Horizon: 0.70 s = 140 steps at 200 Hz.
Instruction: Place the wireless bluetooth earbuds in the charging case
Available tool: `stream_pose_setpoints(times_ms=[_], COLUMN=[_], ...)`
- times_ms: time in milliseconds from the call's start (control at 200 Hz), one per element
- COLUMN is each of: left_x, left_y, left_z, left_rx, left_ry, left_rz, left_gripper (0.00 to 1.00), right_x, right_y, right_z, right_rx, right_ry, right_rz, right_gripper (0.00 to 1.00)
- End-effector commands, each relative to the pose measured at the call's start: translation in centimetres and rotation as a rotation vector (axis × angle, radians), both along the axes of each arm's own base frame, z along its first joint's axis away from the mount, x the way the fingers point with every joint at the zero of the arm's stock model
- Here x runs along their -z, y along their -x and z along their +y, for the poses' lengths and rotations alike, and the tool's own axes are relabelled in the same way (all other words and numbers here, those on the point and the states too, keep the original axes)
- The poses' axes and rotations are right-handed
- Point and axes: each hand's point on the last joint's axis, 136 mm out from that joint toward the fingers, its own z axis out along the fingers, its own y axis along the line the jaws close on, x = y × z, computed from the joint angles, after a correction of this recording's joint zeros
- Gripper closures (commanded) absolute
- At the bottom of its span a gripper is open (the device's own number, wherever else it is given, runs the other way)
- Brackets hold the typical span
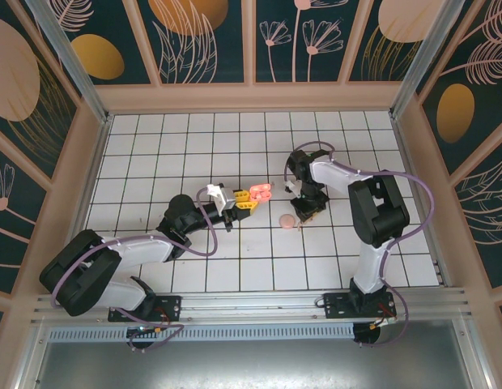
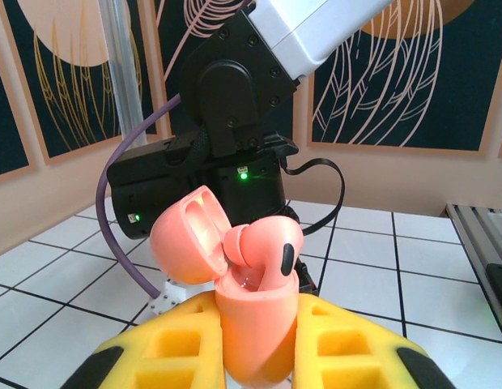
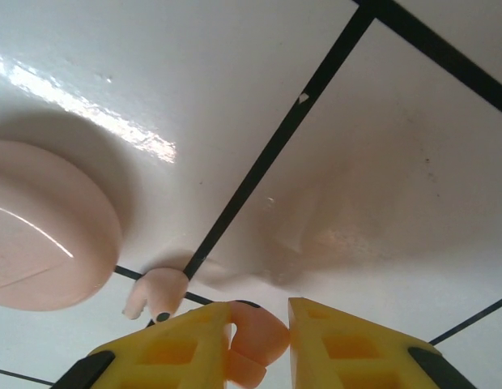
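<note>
Arms stretched toward mid-table, left fingers (image 2: 166, 348) pinching charging case (image 2: 253, 324), right fingers (image 3: 352, 344) part open around earbud (image 3: 255, 334), pointed downward

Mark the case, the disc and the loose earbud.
case (image 2: 255, 332): left wrist view, body front.
disc (image 3: 40, 235): right wrist view, top face.
loose earbud (image 3: 159, 290): right wrist view, rounded body.

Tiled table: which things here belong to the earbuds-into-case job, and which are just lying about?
Job in hand:
- charging case, lid open, in the left gripper
- seated earbud inside it
- earbud between the open fingers of the right gripper
- small pink bit on the tile, perhaps an earbud part

Lying about:
- pale pink disc
</note>
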Motion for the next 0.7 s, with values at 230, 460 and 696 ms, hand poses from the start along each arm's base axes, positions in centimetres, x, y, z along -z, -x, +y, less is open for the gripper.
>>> stream_pose_setpoints(times_ms=[230,460,696], left_x=[-1.7,-1.7,-2.1], left_y=[-0.2,-0.2,-0.2], left_z=[0.0,-0.1,-0.1], left_rx=[-0.011,-0.012,-0.009], left_ry=[0.019,0.014,0.022], left_rz=[-0.053,-0.055,-0.061], left_gripper=[0.86,0.86,0.86], right_x=[2.0,1.1,-2.9], right_y=[0.7,-0.8,-2.7], right_z=[-1.6,-1.3,0.2], right_rx=[-0.059,-0.010,0.122], right_ry=[0.069,0.056,-0.068], right_rz=[0.070,0.011,-0.131], right_gripper=[0.75,0.66,0.58])
